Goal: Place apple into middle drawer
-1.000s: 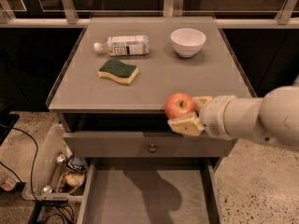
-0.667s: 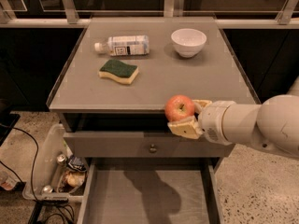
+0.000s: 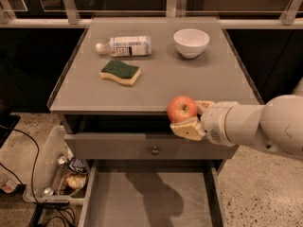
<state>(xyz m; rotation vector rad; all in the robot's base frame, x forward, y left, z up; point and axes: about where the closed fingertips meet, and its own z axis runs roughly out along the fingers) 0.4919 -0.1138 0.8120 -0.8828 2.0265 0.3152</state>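
On the grey table top (image 3: 156,91), toward the back: a plastic bottle (image 3: 125,46) lying on its side, cap to the left, and a white bowl (image 3: 191,42), upright, well apart to the right. Just in front of the bottle, a sponge (image 3: 120,72), green face up over yellow. Under the top, a shut drawer front with a small round knob (image 3: 155,150). On the speckled floor (image 3: 258,195), at left, a clear bin (image 3: 46,152) of cans and clutter.

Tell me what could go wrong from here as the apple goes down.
The gripper holds the apple at the countertop front edge, seemingly over the closed knob drawer, not the middle drawer. Released here, it could strike that front and bounce out. Descending, the arm could clip the edge.
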